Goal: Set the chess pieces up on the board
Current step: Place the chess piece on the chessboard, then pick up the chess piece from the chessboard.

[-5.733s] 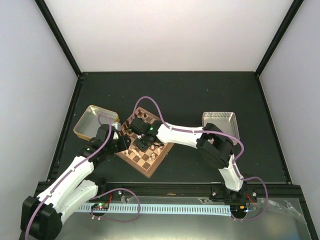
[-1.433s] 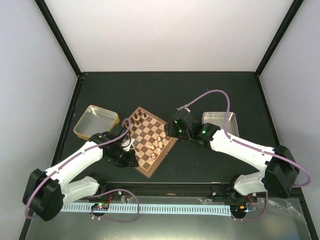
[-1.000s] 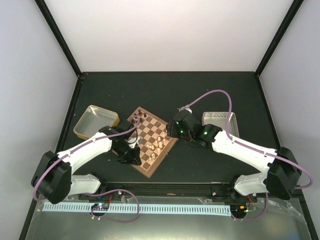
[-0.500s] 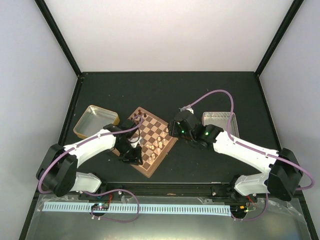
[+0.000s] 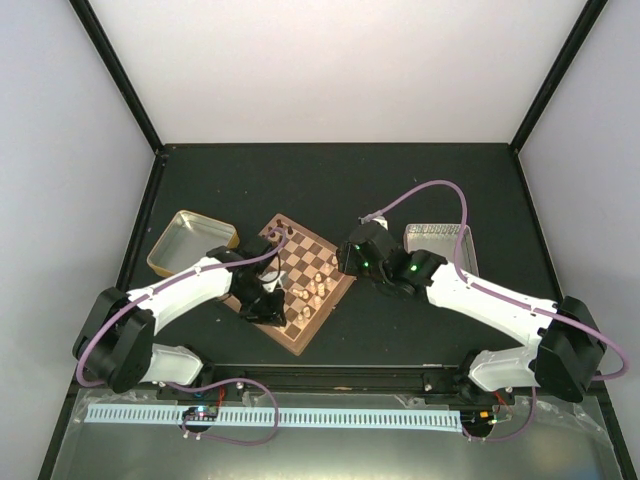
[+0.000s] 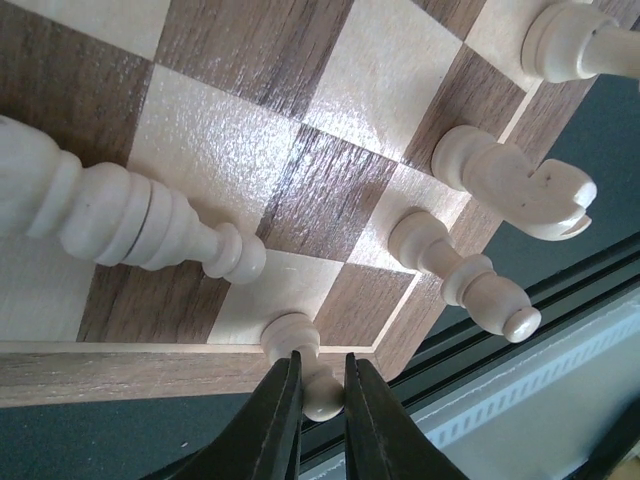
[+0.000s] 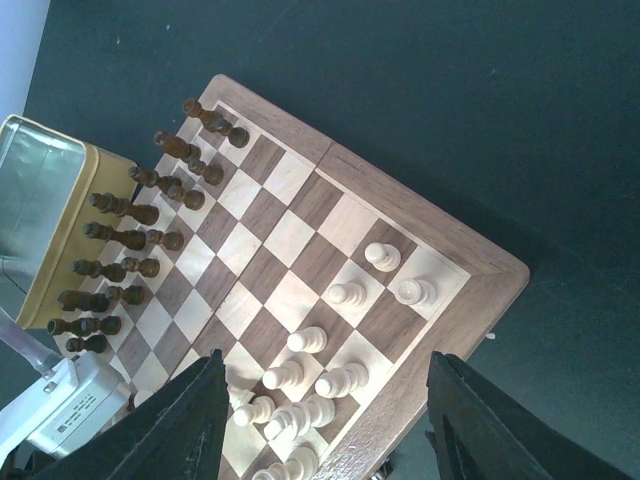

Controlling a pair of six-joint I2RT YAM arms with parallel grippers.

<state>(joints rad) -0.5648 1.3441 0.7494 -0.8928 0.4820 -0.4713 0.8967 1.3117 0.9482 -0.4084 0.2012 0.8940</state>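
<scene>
Now, on the dark desk (image 5: pixel 400 190), the square wooden checkered chessboard (image 5: pixel 305 250) lies between both arms. The right pincer (image 7: pixel 328 365) hangs spread. The left pincer (image 6: pixel 322 375) pinches a small cream wooden pawn (image 6: pixel 290 335) at a rim-side square. Best to seat it flat and centred before opening.

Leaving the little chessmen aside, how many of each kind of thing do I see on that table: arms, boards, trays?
Robot arms: 2, the left arm and the right arm
Chessboards: 1, the board
Metal trays: 2, the gold tray and the grey tray
Total: 5
</scene>
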